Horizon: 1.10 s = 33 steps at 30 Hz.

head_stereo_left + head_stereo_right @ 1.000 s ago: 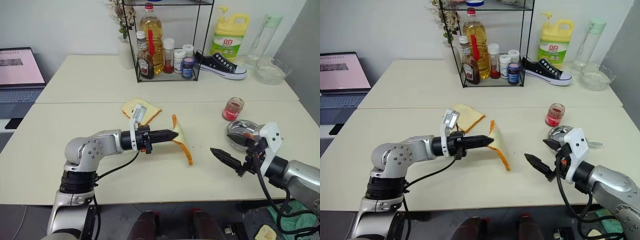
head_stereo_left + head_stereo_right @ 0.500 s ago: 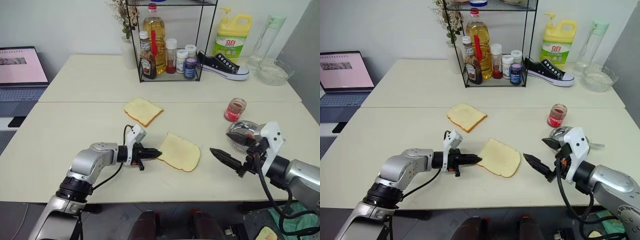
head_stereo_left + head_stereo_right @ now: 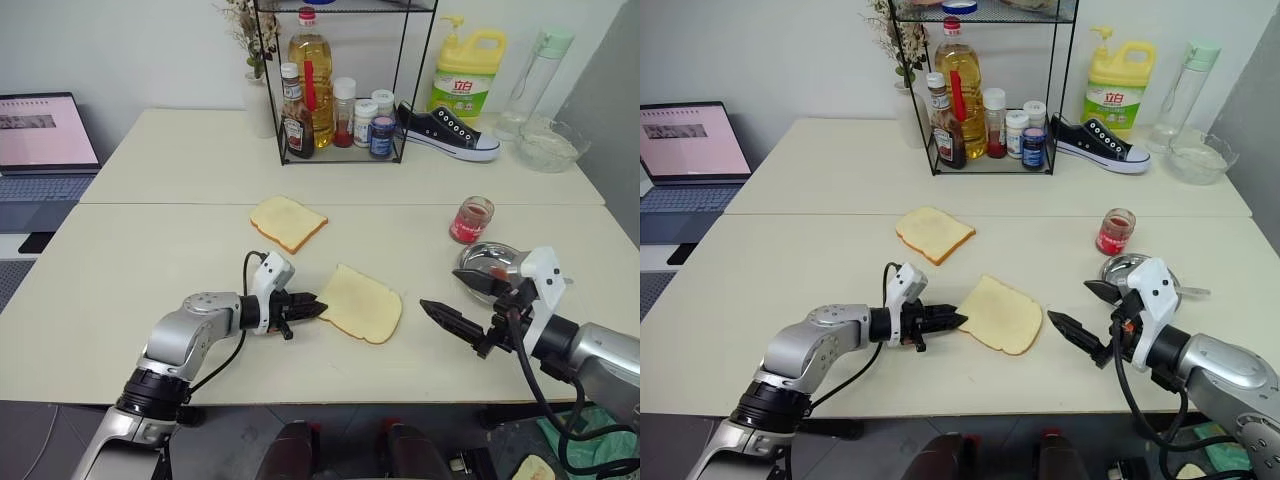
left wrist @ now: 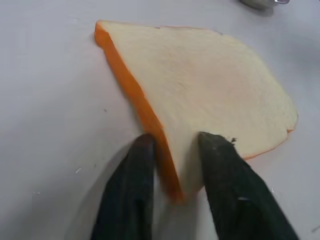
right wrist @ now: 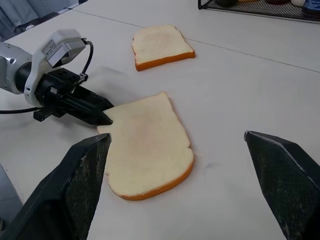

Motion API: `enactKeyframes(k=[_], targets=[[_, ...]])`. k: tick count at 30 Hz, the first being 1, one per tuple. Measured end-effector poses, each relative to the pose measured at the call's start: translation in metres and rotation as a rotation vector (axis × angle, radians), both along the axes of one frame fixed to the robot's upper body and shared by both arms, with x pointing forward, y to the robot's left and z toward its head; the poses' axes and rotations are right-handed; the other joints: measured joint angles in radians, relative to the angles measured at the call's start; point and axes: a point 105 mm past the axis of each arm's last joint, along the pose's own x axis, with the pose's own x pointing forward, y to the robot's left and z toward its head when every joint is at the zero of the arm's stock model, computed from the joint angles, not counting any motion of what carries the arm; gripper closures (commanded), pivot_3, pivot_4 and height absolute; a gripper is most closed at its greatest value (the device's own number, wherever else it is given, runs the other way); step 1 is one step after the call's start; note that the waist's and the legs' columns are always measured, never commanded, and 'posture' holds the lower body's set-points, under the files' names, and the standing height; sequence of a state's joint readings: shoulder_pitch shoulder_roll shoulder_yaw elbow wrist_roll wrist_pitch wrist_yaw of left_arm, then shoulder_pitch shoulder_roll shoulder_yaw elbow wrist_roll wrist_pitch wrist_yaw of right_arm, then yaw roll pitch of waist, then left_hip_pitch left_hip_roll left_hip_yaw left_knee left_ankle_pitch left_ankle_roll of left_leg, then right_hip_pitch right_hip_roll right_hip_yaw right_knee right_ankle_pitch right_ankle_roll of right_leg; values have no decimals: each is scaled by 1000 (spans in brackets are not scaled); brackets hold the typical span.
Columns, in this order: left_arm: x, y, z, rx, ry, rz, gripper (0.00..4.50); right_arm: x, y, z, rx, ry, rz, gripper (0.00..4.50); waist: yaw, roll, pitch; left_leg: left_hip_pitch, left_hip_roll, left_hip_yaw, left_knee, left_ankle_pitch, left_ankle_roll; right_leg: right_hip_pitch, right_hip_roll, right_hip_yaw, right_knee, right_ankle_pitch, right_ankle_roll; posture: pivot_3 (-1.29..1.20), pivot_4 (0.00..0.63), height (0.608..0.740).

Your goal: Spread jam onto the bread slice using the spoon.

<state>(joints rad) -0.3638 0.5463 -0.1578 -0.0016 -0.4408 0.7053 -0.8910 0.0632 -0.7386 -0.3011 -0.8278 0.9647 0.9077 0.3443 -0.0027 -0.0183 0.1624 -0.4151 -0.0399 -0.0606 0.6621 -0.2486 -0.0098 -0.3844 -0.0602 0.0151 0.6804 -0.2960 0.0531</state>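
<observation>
The left gripper (image 3: 956, 321) lies low over the surface (image 3: 790, 270), its 2 black fingers (image 4: 130, 195) parted a little and straddling the near corner of the bread slice (image 3: 1002, 315). In the left wrist view 1 finger sits on the crust side and the other on the pale top face, with a gap showing on both sides, so the fingers bracket the corner rather than pinch it. The slice itself lies flat on the surface, stretching away from those fingertips toward the right gripper.

The right gripper (image 3: 462, 306) hangs above the surface, well apart from the slice, with its 2 fingers spread wide and nothing between them. The slice sits ahead of it in the right wrist view, with the left gripper's tips at the slice's far corner.

Just behind the right gripper stands a round steel dish (image 3: 481, 258); something red-stained lies in it, too small to make out clearly. Beyond the dish, further from the gripper, is the small glass jar (image 3: 470, 219) with the red jam (image 3: 1111, 237) inside.

A 2nd, smaller slice of bread (image 3: 287, 222) with a browner crust lies flat beyond the left gripper, well apart from the 1st. Further back stand a wire rack (image 3: 335, 100) of bottles, a black sneaker (image 3: 446, 131) and a yellow detergent bottle (image 3: 463, 70). A laptop (image 3: 45, 140) is open off to the left gripper's outer side.
</observation>
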Motion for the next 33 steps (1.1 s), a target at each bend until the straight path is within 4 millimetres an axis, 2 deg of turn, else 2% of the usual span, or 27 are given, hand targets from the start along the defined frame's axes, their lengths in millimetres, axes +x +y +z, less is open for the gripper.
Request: enactKeyframes(k=[4, 7, 9, 11, 15, 17, 20, 23, 26, 29, 33], targets=[[-3, 10, 6, 45, -11, -22, 1036, -1, 0, -3, 1, 13, 0, 0, -1, 0, 0, 0, 0, 0, 0, 0, 0, 0, 2, 0, 0, 0, 0, 0, 150, 740], [-7, 26, 13, 117, -21, -41, 25, -2, -13, -6, -3, 23, -70, 0, -1, 0, 0, 0, 1, 0, -1, 0, 0, -1, 3, 0, 0, 0, 0, 0, 150, 740], [-9, 31, 26, 153, -58, -84, 25, -2, -26, -5, -15, 19, -135, 0, 0, 0, 0, 0, 1, 0, -1, 0, 0, 0, 3, 0, 0, 0, 0, 0, 150, 740], [-5, 22, 47, 150, -148, -130, 25, -2, -37, -6, -25, 22, -194, 0, 11, 0, 0, -1, 0, 0, 0, 0, 0, 0, 2, -1, 0, 0, 0, 0, 150, 740], [4, -26, 103, 38, -407, -240, 25, 4, -70, 0, 26, -16, -384, 0, 25, -1, 0, 0, -1, 0, 1, 0, 0, 2, 2, 0, -1, 0, 1, 0, 150, 740], [0, -49, 119, 31, -539, -332, 25, 4, -92, 2, 93, -20, -509, 0, 23, 0, 0, 1, -1, 1, 1, 0, 1, 3, 2, 1, -1, 0, 1, 0, 150, 740], [-6, -74, 118, 12, -614, -422, 25, -3, -110, -2, 199, 9, -622, 0, 19, 1, -1, 1, 0, 1, -1, 0, 1, 2, 3, 1, -1, 0, 0, 0, 150, 740], [-1, -98, 119, -36, -664, -455, 25, -14, -112, -19, 301, 97, -679, 0, 16, 1, -1, 1, 1, 1, 0, 0, 1, 2, 4, 1, 0, 0, 0, 0, 150, 740], [2, -111, 120, -36, -728, -470, 25, -19, -114, -25, 410, 131, -742, 0, 3, 1, -1, 1, 0, 2, 0, 0, 1, 3, 4, 1, 0, 0, 0, 0, 150, 740], [4, -120, 107, 18, -766, -494, 25, -19, -122, -26, 479, 134, -809, 0, 0, 1, -1, 2, 1, 2, 0, -1, 1, 3, 4, 1, 0, 0, 0, 0, 150, 740], [6, -127, 99, 21, -772, -502, 25, -9, -135, -37, 576, 150, -891, 0, -1, 2, -1, 2, 0, 3, 0, -1, 1, 3, 4, 1, -1, 0, 0, 0, 150, 740]])
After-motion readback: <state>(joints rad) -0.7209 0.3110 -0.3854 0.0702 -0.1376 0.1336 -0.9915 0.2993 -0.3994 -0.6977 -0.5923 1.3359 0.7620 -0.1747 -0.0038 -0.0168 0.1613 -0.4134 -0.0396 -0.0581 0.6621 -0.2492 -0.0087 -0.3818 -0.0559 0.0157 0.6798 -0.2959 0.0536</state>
